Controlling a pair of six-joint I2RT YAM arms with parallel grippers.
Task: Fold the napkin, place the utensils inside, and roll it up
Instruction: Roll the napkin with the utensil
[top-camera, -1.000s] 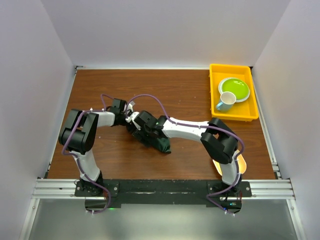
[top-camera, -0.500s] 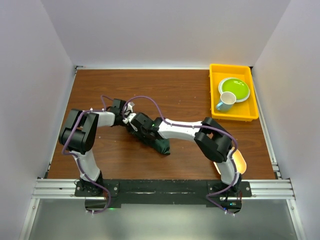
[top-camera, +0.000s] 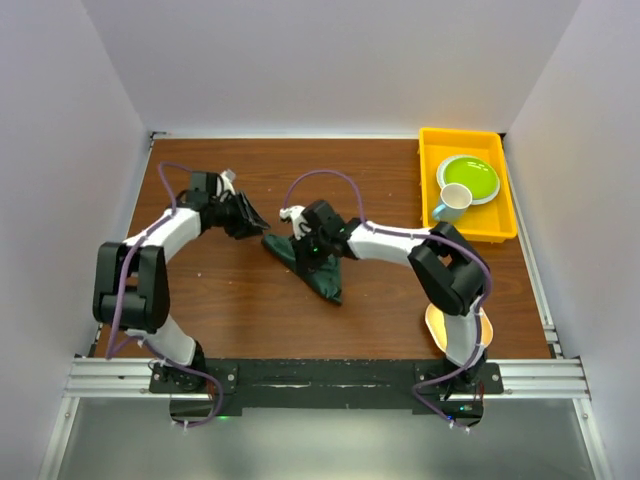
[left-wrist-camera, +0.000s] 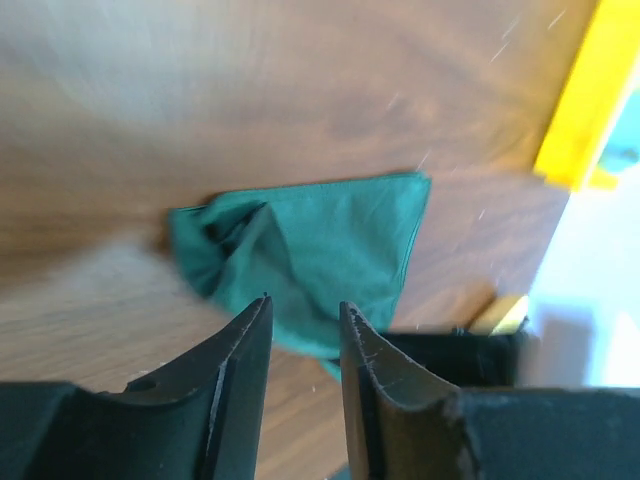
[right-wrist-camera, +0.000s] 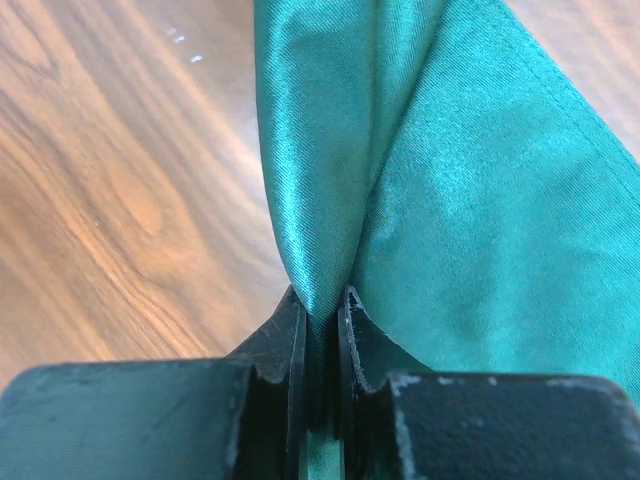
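Plate (top-camera: 470, 177) and cup (top-camera: 450, 204) inside yellow tray (top-camera: 495, 224); napkin (top-camera: 325, 284) well apart

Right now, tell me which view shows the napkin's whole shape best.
Left wrist: the napkin lies nearly whole, a rumpled triangle, only its near edge behind the left end effector. Top external shows it small, dark, partly under the right end effector. Right wrist shows only a pinched fold, close up.
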